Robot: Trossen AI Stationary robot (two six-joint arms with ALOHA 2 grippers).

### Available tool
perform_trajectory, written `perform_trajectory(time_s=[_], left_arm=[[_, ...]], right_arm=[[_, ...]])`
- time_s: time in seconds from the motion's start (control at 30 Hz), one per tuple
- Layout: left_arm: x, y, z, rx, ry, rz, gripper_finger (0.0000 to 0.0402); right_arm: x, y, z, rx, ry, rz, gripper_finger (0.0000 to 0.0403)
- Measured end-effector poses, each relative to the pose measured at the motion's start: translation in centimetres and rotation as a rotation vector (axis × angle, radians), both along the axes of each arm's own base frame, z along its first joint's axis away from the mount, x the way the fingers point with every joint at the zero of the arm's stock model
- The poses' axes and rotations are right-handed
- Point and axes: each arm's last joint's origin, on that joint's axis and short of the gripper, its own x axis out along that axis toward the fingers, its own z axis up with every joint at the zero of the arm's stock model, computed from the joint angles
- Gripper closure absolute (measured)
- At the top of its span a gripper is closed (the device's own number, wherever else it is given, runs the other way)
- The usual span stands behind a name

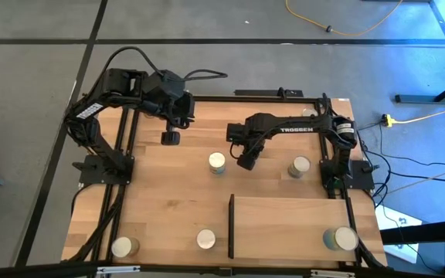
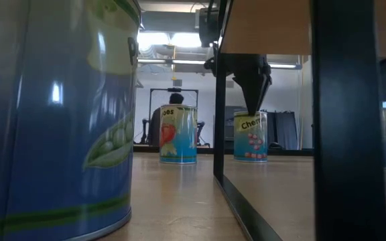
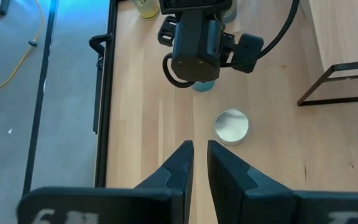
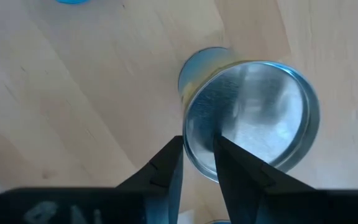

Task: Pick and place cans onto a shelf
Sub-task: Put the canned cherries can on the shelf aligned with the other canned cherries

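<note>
You faced a rigid, smooth can point(image 4: 250, 118); its round wall suited a mid-height grip. The right gripper point(image 4: 197, 165) hung above it, fingers narrow and empty.

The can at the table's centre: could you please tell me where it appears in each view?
High: the can sits mid-table beside the right pincer.
Low: centre, left of the shelf post.
Left wrist: centre, nearer than the right pincer.
Right wrist: probably the blue edge at top left, uncertain.
Landmark: the right pincer.
</note>
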Motion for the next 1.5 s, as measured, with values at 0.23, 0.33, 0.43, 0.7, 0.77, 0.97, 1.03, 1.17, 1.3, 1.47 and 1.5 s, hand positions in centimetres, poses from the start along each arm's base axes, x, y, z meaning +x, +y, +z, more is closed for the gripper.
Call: perform_trajectory(time_s=[0.23,0.33,0.43,0.7,0.77,0.97,1.03,1.17,1.3,1.47,1.5], left_arm=[[0.0,0.0,0.0,0.0,0.0,0.0,0.0363],[0.0,0.0,0.0,0.0,0.0,0.0,0.0363],[0.0,0.0,0.0,0.0,0.0,0.0,0.0363],[0.0,0.0,0.0,0.0,0.0,-0.001,0.0362],[0.0,0.0,0.0,0.0,0.0,0.0,0.0362],[0.0,0.0,0.0,0.005,0.002,-0.006,0.0362],[0.0,0.0,0.0,0.005,0.002,-0.006,0.0362],[0.0,0.0,0.0,0.005,0.002,-0.006,0.0362],[0.0,0.0,0.0,0.005,0.002,-0.006,0.0362],[0.0,0.0,0.0,0.006,0.002,-0.007,0.0363],[0.0,0.0,0.0,0.006,0.002,-0.007,0.0362]], right_arm=[[0.3,-0.1,-0.1,-0.049,-0.025,0.016,0.0354],[0.5,-0.2,-0.1,-0.068,-0.033,0.033,0.0392],[0.6,-0.3,-0.2,-0.079,-0.045,0.049,0.0396],[0.9,0.2,0.5,-0.128,-0.044,0.103,0.0401],[1.0,0.3,1.0,-0.13,-0.051,0.107,0.0401],[1.1,0.5,2.7,-0.131,-0.056,0.12,0.0402],[1.0,0.5,3.6,-0.132,-0.057,0.136,0.0402],[1.3,0.8,6.0,-0.151,-0.088,0.167,0.0402],[1.1,1.4,9.3,-0.167,-0.127,0.205,0.0403],[0.0,2.4,13.5,-0.185,-0.154,0.231,0.0403],[-0.3,2.6,14.1,-0.186,-0.157,0.236,0.0403]])
